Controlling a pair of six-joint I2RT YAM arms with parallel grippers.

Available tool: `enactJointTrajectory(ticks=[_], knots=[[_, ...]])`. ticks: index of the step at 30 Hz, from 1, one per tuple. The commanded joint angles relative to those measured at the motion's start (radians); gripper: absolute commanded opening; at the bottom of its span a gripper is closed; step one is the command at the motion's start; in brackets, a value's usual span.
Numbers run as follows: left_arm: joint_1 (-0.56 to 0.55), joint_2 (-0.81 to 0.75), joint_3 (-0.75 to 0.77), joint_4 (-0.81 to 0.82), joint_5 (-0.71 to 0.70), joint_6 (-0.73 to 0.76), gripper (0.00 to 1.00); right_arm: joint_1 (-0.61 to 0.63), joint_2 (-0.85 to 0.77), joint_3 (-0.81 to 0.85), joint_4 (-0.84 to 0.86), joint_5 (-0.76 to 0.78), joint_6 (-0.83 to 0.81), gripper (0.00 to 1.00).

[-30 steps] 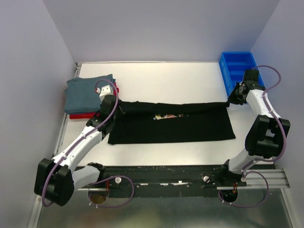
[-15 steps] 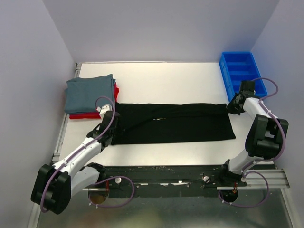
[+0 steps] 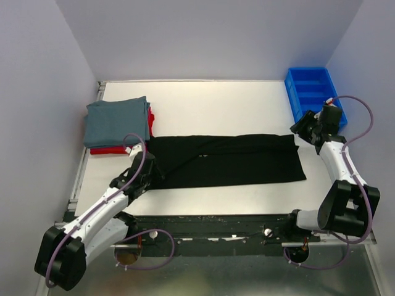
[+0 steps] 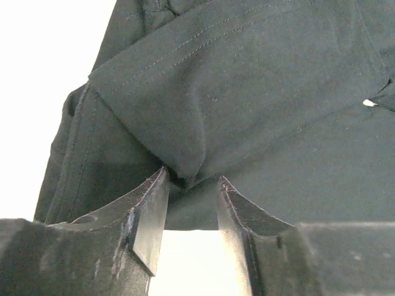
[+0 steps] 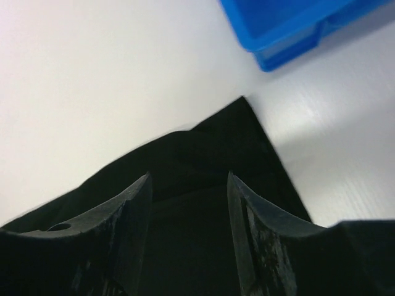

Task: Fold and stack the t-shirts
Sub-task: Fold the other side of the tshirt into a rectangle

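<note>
The black t-shirt (image 3: 234, 160) lies flat across the middle of the table, folded lengthwise into a long band. At its left end my left gripper (image 3: 153, 168) is open, and a rounded fold of the black t-shirt (image 4: 247, 92) sits just past the left gripper's (image 4: 191, 182) fingertips, unpinched. My right gripper (image 3: 301, 129) hovers open over the band's far right corner, with the black t-shirt (image 5: 203, 160) beneath the right gripper (image 5: 189, 179) and nothing between the jaws. A folded grey-blue t-shirt (image 3: 117, 120) rests on a red t-shirt (image 3: 102, 150) at the back left.
A blue plastic bin (image 3: 311, 86) stands at the back right, close behind the right gripper; the same blue bin (image 5: 290, 24) fills the right wrist view's top corner. The white table (image 3: 210, 105) is walled on three sides. The arm bases and a black rail run along the near edge.
Both grippers have opened and let go of the black t-shirt's top edge, which now lies folded flat over the print. The left arm drew back toward me; the right one lifted slightly.
</note>
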Motion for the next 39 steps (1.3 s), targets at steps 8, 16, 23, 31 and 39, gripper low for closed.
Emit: enactJointTrajectory(ticks=[8,16,23,31,39], knots=[[-0.012,-0.094,0.203,-0.154,-0.115,0.107,0.58,0.01,0.136,-0.045,0.12,-0.347,0.015,0.33],[-0.011,0.079,0.25,-0.039,-0.098,0.144,0.58,0.008,0.236,-0.054,0.013,-0.174,0.081,0.01],[0.005,0.151,0.232,-0.023,-0.103,0.127,0.58,0.007,0.057,-0.165,0.02,-0.064,0.142,0.01],[0.025,0.15,0.227,0.004,-0.098,0.164,0.58,0.028,-0.01,-0.208,0.195,-0.367,0.089,0.07],[0.078,0.159,0.24,0.02,-0.092,0.152,0.59,0.287,0.156,-0.048,0.239,-0.555,0.116,0.01]])
